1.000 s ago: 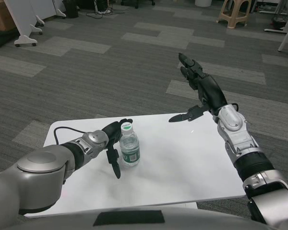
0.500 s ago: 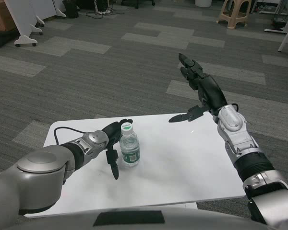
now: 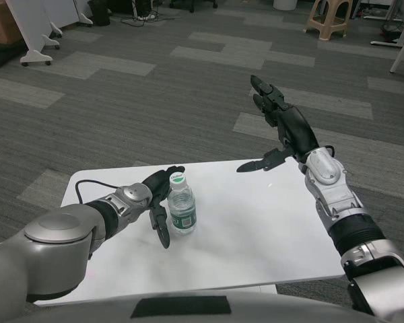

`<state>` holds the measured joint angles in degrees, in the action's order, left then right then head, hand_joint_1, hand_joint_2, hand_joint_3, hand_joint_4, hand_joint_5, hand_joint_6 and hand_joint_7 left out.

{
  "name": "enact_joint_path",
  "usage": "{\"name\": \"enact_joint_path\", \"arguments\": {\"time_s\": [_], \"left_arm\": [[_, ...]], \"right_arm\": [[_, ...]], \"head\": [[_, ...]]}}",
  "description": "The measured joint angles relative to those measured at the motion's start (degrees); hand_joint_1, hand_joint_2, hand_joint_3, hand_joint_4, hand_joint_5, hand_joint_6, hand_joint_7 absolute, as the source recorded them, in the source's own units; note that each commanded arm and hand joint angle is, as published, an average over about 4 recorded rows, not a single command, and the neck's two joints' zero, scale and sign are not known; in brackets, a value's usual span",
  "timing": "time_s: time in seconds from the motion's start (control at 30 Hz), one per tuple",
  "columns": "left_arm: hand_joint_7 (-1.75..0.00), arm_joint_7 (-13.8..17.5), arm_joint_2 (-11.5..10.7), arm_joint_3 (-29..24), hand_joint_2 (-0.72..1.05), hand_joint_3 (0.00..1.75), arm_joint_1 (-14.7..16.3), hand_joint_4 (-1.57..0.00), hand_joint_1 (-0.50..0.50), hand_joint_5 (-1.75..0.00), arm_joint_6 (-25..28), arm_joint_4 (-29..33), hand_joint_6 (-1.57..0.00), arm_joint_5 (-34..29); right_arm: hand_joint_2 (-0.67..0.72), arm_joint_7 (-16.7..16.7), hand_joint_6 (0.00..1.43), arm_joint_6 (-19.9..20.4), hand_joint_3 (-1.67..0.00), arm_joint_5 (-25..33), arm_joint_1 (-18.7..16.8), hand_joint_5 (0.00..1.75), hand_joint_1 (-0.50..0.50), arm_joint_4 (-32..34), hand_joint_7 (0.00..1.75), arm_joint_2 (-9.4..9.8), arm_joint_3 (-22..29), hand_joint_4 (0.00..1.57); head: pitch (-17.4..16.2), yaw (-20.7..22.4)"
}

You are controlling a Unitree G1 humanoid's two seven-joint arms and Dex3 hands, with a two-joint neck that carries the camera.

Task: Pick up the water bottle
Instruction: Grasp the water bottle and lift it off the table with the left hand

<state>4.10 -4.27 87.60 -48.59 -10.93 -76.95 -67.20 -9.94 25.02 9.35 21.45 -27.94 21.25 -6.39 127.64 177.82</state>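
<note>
A small clear water bottle [image 3: 182,210] with a white and green cap and a green label stands upright on the white table [image 3: 256,229], left of the middle. My left hand [image 3: 160,196] is right beside the bottle on its left, fingers spread around it: some reach behind the cap, the thumb hangs down in front at the base. I cannot tell whether the fingers touch it. The bottle still stands on the table. My right hand [image 3: 281,128] is raised above the table's far right edge, fingers apart and holding nothing.
Grey carpet floor lies beyond the table. A black cable [image 3: 87,183] runs along the table's left part. A white wheeled stand [image 3: 37,30] is far back left and a stool [image 3: 328,17] far back right.
The left thumb has shifted slightly nearer the bottle's base. The bottle and the right hand have not moved.
</note>
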Motion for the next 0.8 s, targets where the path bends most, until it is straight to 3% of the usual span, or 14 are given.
{"name": "enact_joint_path", "arguments": {"time_s": [0.5,0.8], "left_arm": [[0.00,-0.23,0.06,0.01,-0.72,0.09,0.00,0.00,0.50,-0.31,0.02,0.00,0.00,-0.05],[0.00,-0.30,0.07,0.31,-0.72,0.24,0.00,0.00,0.44,-0.31,0.02,0.00,0.00,-0.05]], "right_arm": [[-0.10,0.00,0.00,0.00,-0.24,0.00,-0.01,0.00,-0.29,0.01,0.00,0.00,0.00,0.00],[-0.10,0.00,0.00,0.00,-0.24,0.00,-0.01,0.00,-0.29,0.13,0.00,0.00,0.00,0.00]], "head": [[0.07,0.07],[0.11,0.10]]}}
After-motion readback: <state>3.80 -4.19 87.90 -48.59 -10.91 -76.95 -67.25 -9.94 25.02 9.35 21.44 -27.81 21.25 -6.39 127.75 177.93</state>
